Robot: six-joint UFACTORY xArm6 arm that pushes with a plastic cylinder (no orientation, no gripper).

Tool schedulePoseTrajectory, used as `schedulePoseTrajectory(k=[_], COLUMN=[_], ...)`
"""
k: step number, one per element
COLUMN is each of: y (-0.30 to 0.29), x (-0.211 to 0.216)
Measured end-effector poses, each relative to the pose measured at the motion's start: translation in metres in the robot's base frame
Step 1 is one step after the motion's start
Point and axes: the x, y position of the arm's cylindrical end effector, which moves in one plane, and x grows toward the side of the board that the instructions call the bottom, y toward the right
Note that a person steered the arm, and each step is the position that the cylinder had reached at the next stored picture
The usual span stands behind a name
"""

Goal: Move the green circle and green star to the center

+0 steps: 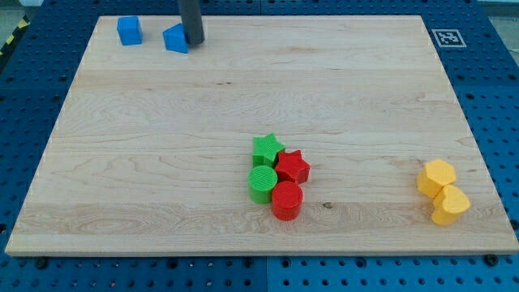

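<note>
The green star (266, 149) and the green circle (262, 184) sit together below the middle of the wooden board (162, 146), the star above the circle. A red star (293, 167) and a red circle (286, 200) touch them on the right. My tip (193, 42) is far away at the view's top left, touching the right side of a blue triangle-like block (175, 39).
A blue cube (129, 31) lies at the top left, left of the blue triangle-like block. Two yellow blocks (436, 178) (450, 204) sit near the board's right edge. A marker tag (447, 36) is off the top right corner.
</note>
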Motion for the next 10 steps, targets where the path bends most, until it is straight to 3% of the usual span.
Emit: schedulePoseTrajectory(k=[2, 3, 4, 5, 6, 7, 8, 10], y=[-0.022, 0.025, 0.038, 0.004, -0.001, 0.029, 0.092, 0.103], x=[0.000, 0.046, 0.116, 0.162, 0.239, 0.323, 0.356, 0.357])
